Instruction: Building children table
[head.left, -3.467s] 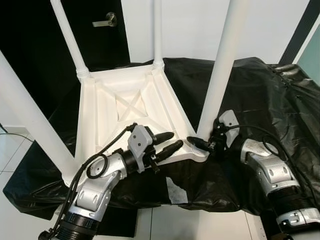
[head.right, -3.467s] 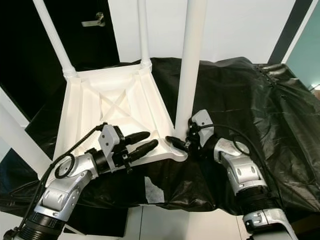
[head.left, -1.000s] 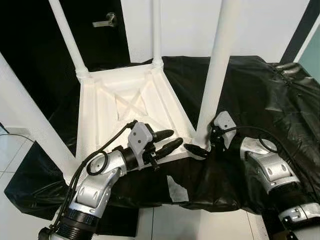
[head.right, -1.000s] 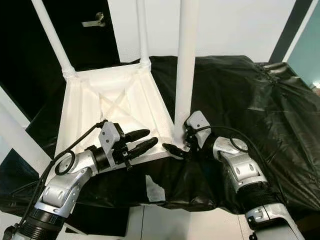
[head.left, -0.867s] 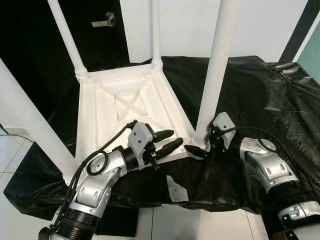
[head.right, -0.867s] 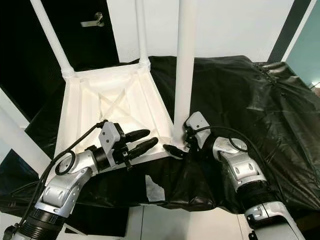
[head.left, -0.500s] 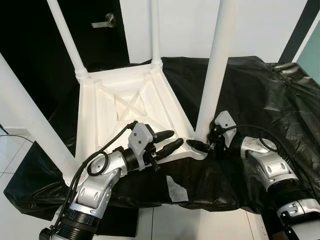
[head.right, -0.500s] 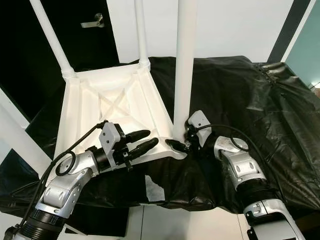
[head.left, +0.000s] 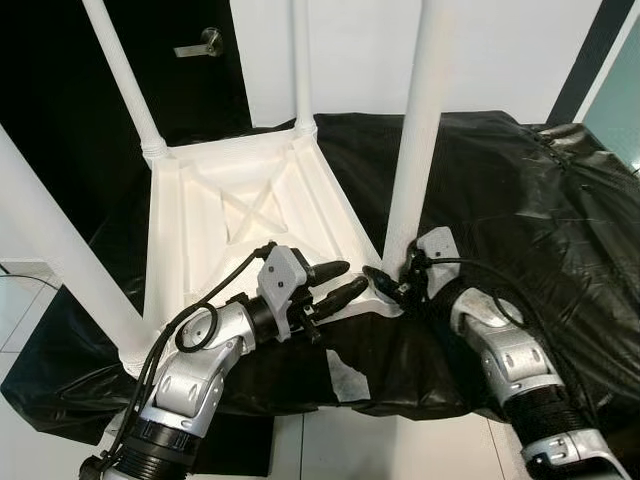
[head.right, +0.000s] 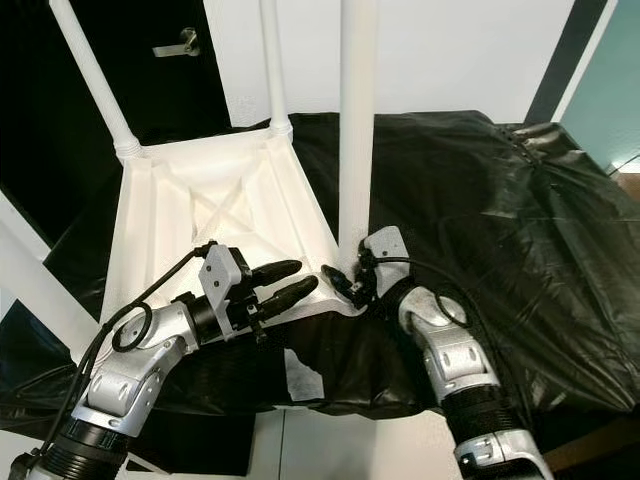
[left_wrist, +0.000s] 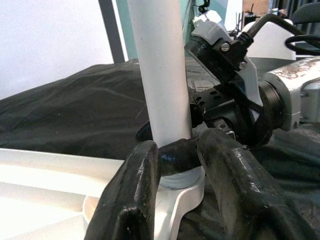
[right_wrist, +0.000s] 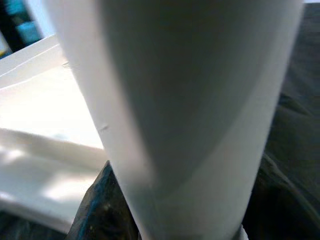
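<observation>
Table top (head.left: 230, 225) lies upside down on the black-draped counter (head.left: 520, 200), its near corner at the counter's front edge. My right gripper (head.left: 385, 283) has its fingers clamped round the base of the near-right leg (head.left: 410, 150) at that corner. My left gripper (head.left: 335, 284) hovers over the near rim just beside that leg, fingers parted and empty.

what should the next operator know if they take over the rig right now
Right gripper: clamped round the base of the near right leg, at its corner socket.
Left gripper: open, fingers spread over the tabletop's near edge, pointing at that socket, holding nothing.
The white tabletop lies upside down on the black plastic sheet. All four legs stand upright in their corners.
Left to do: I cannot tell if this leg is fully tight; check it and the others, then turn the table over.
</observation>
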